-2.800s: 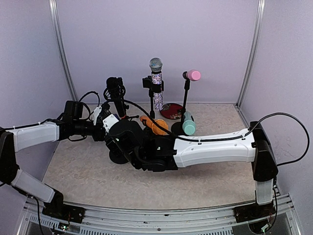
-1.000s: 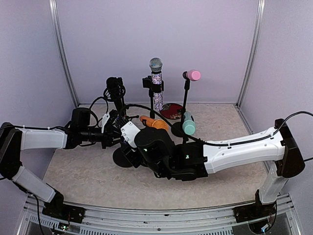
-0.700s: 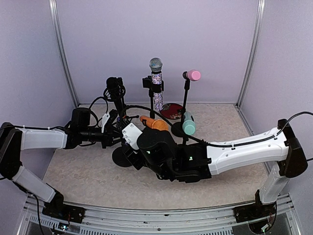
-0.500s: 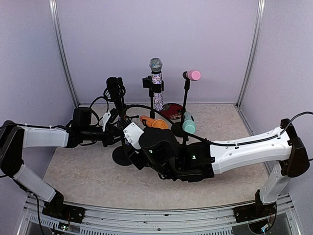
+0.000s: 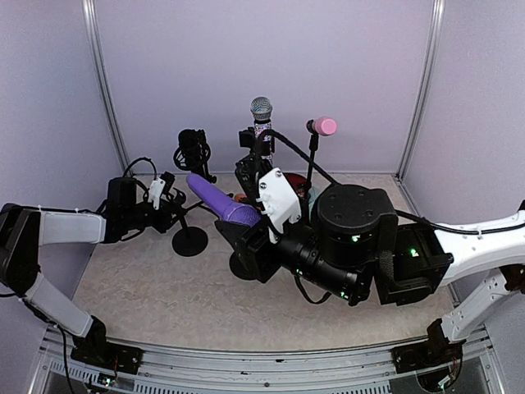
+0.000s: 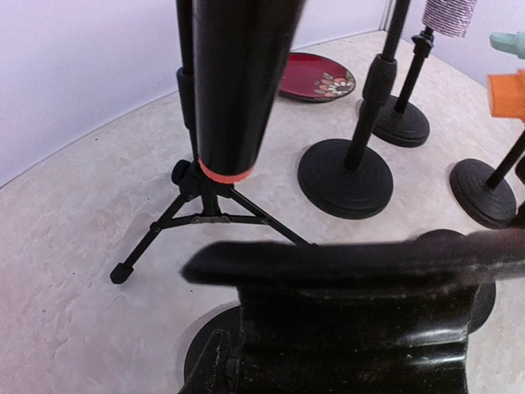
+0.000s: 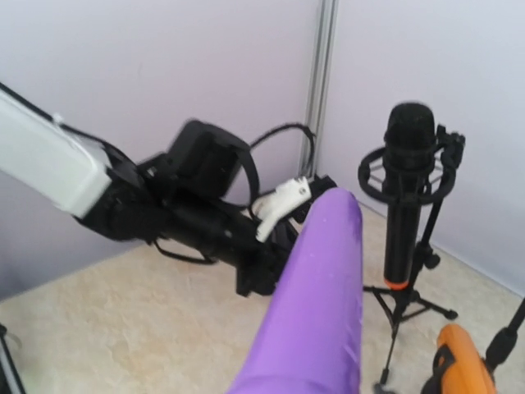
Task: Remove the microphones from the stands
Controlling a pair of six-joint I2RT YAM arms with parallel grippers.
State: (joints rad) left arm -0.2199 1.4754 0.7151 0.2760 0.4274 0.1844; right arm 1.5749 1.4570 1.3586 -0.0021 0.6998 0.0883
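The purple microphone [image 5: 215, 199] is off its stand [image 5: 190, 241] and in the air, clamped by its head end in the right gripper [image 5: 242, 220], its body slanting up and away from the fingers toward the left arm. In the right wrist view it fills the lower middle of the picture, pointing out from the gripper toward the left arm's wrist. The left gripper [image 5: 171, 215] is closed on the thin upper part of the bare stand, whose round black base sits on the table just below it; what exactly lies between its fingers is too blurred in the left wrist view to tell. Just beyond the left gripper stands a black microphone [image 6: 234, 82] with an orange ring on a tripod, and farther off beyond that lies a red plate [image 6: 317, 75]. An orange microphone [image 7: 459, 369] shows low beside the right gripper.
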